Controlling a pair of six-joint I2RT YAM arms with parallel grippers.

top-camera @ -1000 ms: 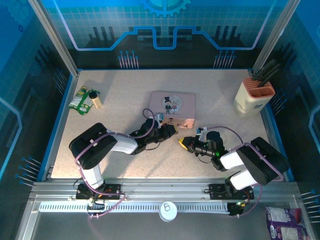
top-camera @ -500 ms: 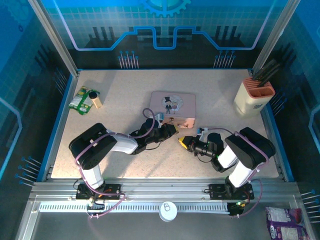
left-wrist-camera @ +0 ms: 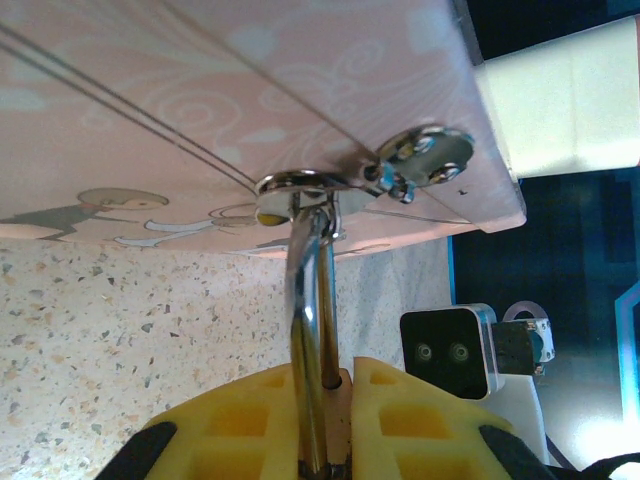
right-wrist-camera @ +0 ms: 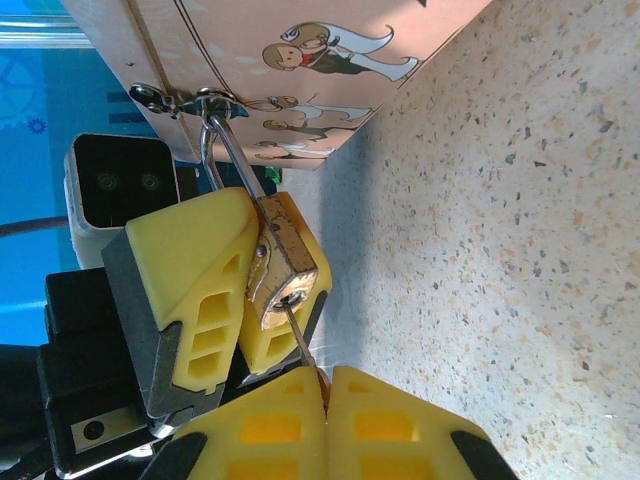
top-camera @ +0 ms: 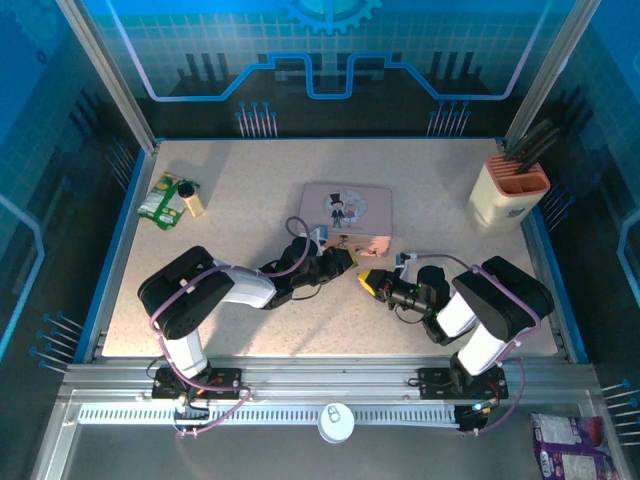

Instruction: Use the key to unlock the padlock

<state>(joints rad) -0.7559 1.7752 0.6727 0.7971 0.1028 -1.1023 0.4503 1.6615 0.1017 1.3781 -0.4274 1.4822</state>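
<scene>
Clamping padlock (right-wrist-camera: 290, 262) body in left gripper (left-wrist-camera: 332, 400), below hasp (right-wrist-camera: 190, 100) of tin (right-wrist-camera: 260, 30); pinching key (right-wrist-camera: 300, 345) tight in closed right gripper (right-wrist-camera: 326, 395), tip at keyhole. Small, hard, slick metal (key probably bendable): turn gently.

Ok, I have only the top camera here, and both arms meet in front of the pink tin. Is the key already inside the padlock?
Observer: Yes. In the right wrist view the key, pinched in the jaws of the right gripper, has its tip in the keyhole of the padlock.
Operator: And what is holding the padlock?
Observer: The jaws of the left gripper are shut on it, one on each side of its brass body.
Operator: Is it free from the tin?
Observer: No. The left wrist view shows the shackle threaded through the hasp on the pink tin.
</scene>
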